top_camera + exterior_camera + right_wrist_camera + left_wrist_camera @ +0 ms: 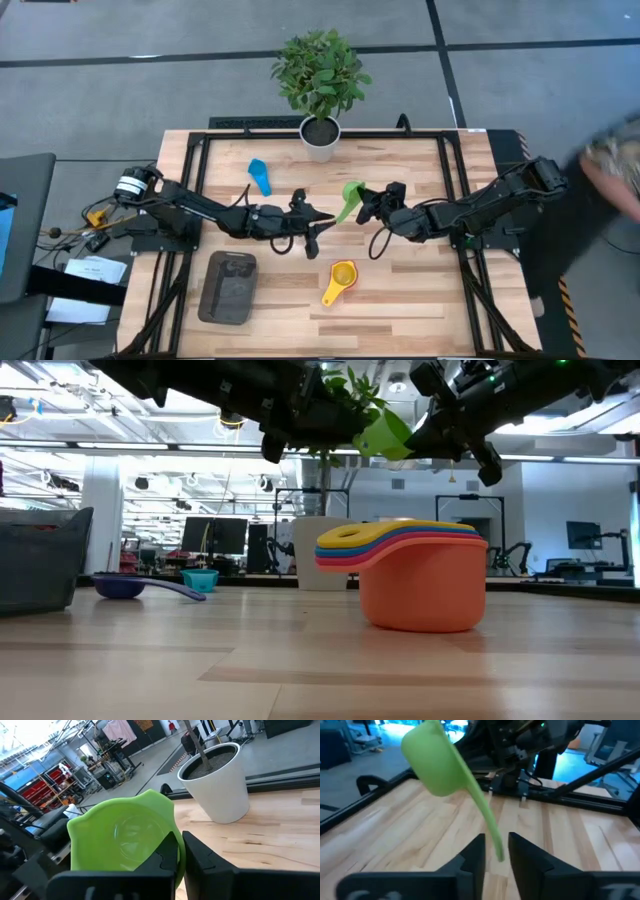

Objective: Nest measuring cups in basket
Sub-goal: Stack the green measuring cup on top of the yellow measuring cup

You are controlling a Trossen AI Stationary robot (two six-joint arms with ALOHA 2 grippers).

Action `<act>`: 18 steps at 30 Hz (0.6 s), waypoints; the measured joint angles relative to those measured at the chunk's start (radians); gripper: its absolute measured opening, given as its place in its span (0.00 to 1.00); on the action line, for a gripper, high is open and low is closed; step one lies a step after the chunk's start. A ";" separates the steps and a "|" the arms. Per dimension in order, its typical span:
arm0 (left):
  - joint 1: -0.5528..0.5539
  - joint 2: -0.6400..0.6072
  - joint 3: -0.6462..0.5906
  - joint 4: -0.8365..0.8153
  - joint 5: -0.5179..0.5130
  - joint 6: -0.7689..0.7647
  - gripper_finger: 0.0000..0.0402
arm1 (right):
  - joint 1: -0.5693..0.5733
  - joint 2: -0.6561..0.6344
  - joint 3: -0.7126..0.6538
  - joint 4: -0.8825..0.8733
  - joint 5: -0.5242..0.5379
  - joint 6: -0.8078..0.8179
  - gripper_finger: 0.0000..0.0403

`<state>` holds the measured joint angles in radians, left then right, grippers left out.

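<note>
Handover in mid-air above table centre, by my reading. Green cup (352,192) held aloft between both arms, bowl toward the plant pot (320,139), handle slanting down to 7 o'clock.

Right gripper (180,851): fingers nearly closed, pinching the bowl's rim. Left gripper (496,851): fingers a narrow gap apart, straddling the handle tip; cannot tell whether they already bear on it.

To do it well, I judge: left should close squarely on the flat of the handle and be firm before right lets go; the thin handle could twist or slip. Then carry to the basket (228,287).

Pose: left arm reaches in from 9 o'clock, low and stretched, wrist near centre. Right arm comes from 3 o'clock, elbow bent, wrist angled toward centre. In the low view both hang well above the tabletop.

Other cups: stack with yellow cup (341,275) on top at 5 o'clock of centre, orange lowest in the low view; light blue cup (260,176) at 10 o'clock. Dark blue cup (123,586) on the table, near the light blue one. Basket at 7 o'clock, near front edge, apparently empty
</note>
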<state>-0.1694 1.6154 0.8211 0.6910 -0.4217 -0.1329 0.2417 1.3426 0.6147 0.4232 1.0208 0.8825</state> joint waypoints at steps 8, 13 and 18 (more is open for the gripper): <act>0.012 0.008 0.000 0.000 0.036 -0.037 0.05 | 0.001 0.000 0.000 0.005 -0.003 0.000 0.06; 0.012 0.008 0.000 0.004 0.036 -0.033 0.11 | 0.000 0.000 0.000 0.006 -0.003 0.000 0.07; 0.019 0.008 0.000 0.003 0.049 -0.037 0.11 | 0.000 0.000 0.000 0.028 -0.012 0.000 0.06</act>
<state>-0.1507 1.6230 0.8211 0.6939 -0.3723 -0.1699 0.2420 1.3426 0.6147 0.4517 1.0092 0.8829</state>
